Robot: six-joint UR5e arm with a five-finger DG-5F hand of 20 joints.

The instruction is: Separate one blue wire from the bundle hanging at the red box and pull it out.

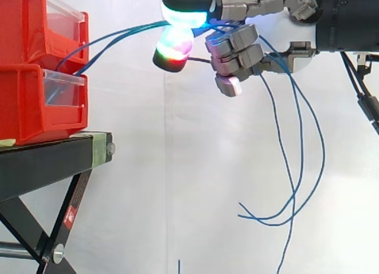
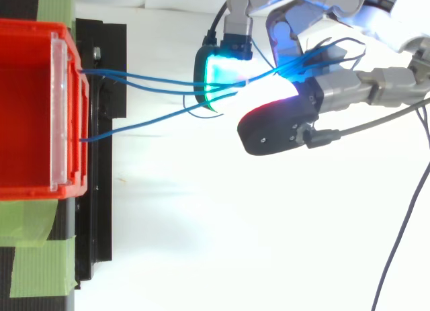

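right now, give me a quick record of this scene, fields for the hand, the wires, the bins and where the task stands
hand: level with the top bin, away from its front; fingers curled, glowing pads pinching the wires
blue wires: several run together from the bins to the hand; free ends hang below it
red bins: two stacked, clear front panels, on the stand
black stand: carries the bins; green tape on top
task state: no single wire separated or pulled out yet
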